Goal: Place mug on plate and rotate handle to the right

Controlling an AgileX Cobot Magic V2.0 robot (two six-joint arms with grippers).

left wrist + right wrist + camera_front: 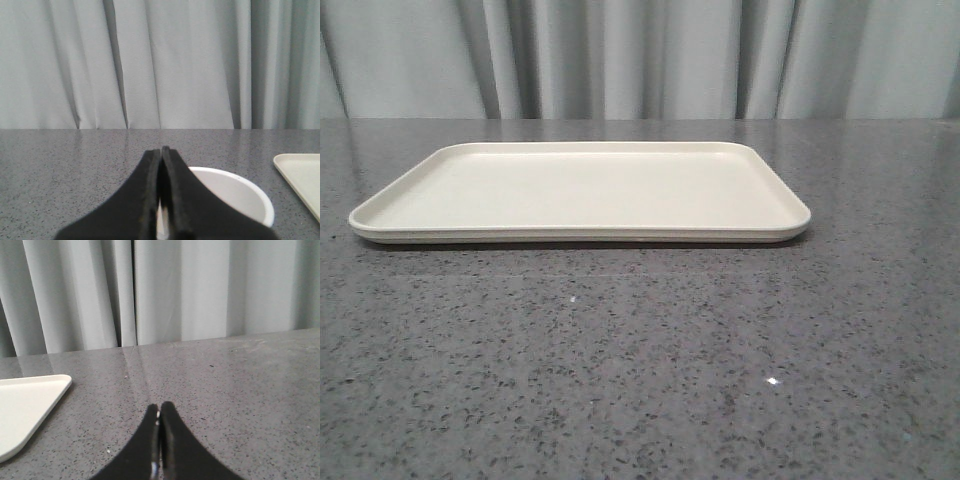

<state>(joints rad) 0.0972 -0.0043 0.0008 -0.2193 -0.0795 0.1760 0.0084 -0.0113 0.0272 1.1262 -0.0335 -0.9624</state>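
Observation:
The cream plate (580, 190) lies empty in the middle of the table in the front view; neither arm shows there. In the left wrist view the white mug (235, 197) stands just beyond and beside my left gripper (162, 150), whose black fingers are shut with nothing between them. Only the mug's open rim and inner wall show; its handle is hidden. A corner of the plate (300, 177) lies past the mug. My right gripper (159, 407) is shut and empty over bare table, with a corner of the plate (25, 400) off to its side.
The grey speckled tabletop (640, 360) stretches in front of the plate. A grey curtain (640, 60) closes off the back edge of the table.

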